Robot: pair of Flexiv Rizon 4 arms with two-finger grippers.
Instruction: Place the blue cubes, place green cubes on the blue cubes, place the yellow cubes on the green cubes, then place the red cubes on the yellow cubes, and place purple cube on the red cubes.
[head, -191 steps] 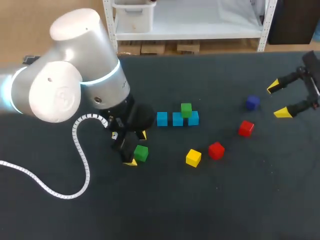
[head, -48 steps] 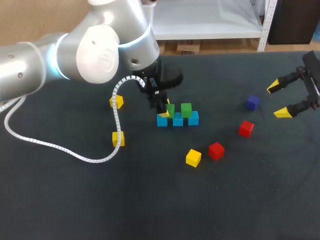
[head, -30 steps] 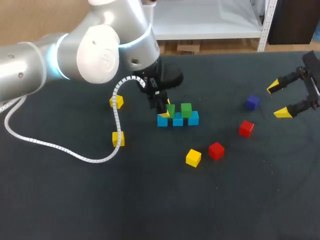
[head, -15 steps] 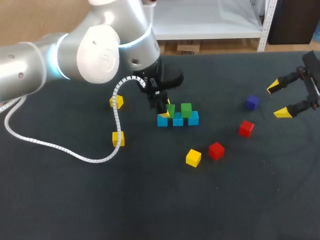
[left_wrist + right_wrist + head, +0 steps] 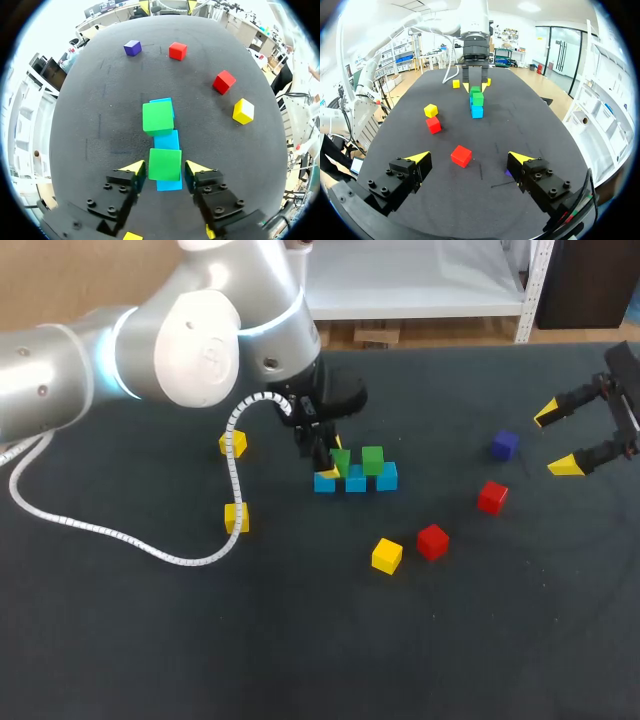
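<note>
Straddling light, rigid green cube [image 5: 341, 459] at 9 o'clock of other green cube [image 5: 372, 459], left hand [image 5: 164, 169]: pinching or released, cannot tell; hold flat side faces.

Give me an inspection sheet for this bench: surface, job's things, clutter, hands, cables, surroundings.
Surface: dark matte tabletop.
Job's things: three blue cubes in a row; one green cube resting on them; a second green cube on them, between the left hand's fingers; three yellow cubes, two red cubes and one purple cube loose on the tabletop.
Clutter: nothing seen.
Hands: left hand part-open around the second green cube; right hand open, empty, apart from all cubes.
Cables: white coiled cable from the left arm, crossing two yellow cubes in the head view.
Surroundings: white shelving unit by the table, lab room around.
</note>
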